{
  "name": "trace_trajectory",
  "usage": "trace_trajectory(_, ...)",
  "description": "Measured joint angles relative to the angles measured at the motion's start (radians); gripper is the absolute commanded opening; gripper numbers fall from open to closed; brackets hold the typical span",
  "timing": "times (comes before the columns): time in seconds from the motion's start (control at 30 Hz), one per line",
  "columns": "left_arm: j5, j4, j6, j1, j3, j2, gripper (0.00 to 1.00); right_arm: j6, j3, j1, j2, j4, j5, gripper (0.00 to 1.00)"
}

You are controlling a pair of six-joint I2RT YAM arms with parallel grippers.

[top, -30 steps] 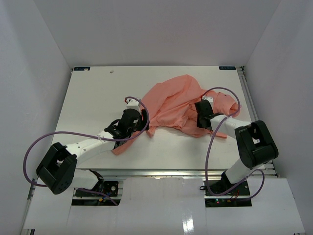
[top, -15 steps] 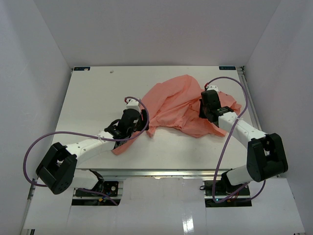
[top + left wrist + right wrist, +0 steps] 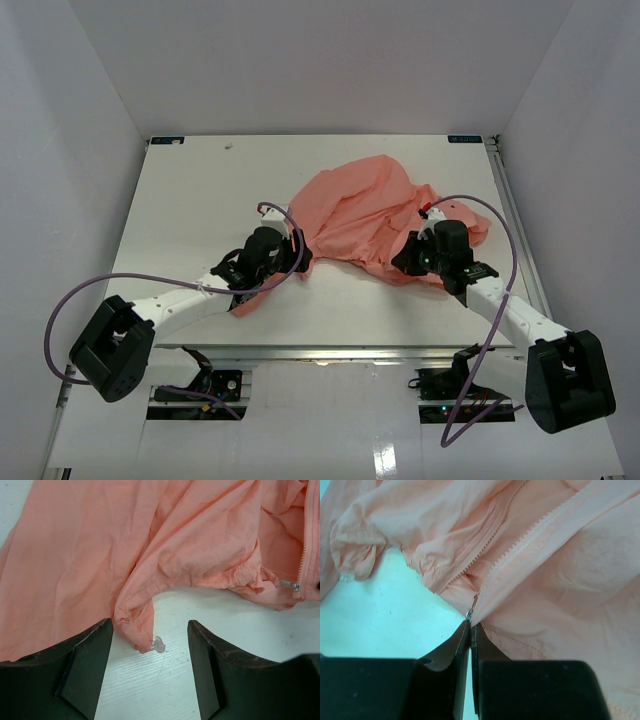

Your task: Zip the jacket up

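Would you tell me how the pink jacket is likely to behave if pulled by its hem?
Probably floppy: the jacket lies crumpled in soft folds, so a pull would likely drag nearby cloth first. It looks thin and light, judging by fine wrinkles at its hem. The zipper seems the only stiffer part.
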Motion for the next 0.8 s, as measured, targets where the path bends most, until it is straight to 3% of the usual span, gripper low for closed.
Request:
trace_trajectory(0.13, 0.006, 0.008, 0.003, 0.000, -0.001, -0.003, 0.72, 0.020, -0.054, 0.000, -0.031, 0.019, -0.064, 0.09)
trace_trajectory(0.43, 0.006, 0.010, 0.005, 0.000, -0.001, -0.003, 0.72, 0.073, -0.129, 0.000, -0.036, 0.015, -0.020, 0.39)
trace_trajectory(0.8, 0.005, 0.010, 0.008, 0.000, -0.001, -0.012, 0.72, 0.091, -0.062, 0.040, -0.055, -0.102, 0.230, 0.41)
